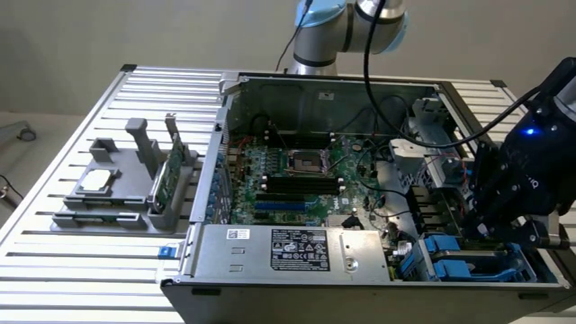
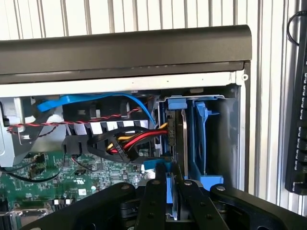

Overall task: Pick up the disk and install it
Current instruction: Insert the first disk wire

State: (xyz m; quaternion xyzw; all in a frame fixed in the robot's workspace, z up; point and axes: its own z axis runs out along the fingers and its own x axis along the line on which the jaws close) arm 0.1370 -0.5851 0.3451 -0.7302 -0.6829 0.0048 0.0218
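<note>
A: Where is the gripper [image 1: 493,226]?

B: Low in the open case [image 1: 360,84], at the corner nearest the camera on the exterior view's right, over the blue drive bays [image 1: 468,260]. The dark wrist body above it carries a small blue light.

A: And the disk [image 2: 169,189]?

B: Between the fingers [image 2: 152,203]. In the wrist view the two black fingers stand close together, clamped on a thin blue-railed slab held edge-on. That is the disk, standing upright at the mouth of the bay, in line with the slot.

A: So the claw is closed on it?

B: Yes, pinched on the disk, with the blue rail showing in the narrow gap between the fingers.

A: What surrounds it?

B: Just beside it stands another blue carrier [image 2: 199,139], upright in the neighbouring slot. On the other side a bundle of red, yellow and black wires [image 2: 134,141] runs to a black plug, touching or nearly touching the bay edge; I cannot tell which. A blue cable [image 2: 96,101] loops above them.

A: Anything outside the case?

B: On the slatted table [image 1: 90,270], at the exterior view's left, a grey stand [image 1: 121,192] holds a green card [image 1: 171,165] upright and a small silver chip [image 1: 97,180] lying flat. Inside the case the motherboard [image 1: 297,179] lies exposed, and the silver power supply [image 1: 297,250] sits along the near wall.
</note>
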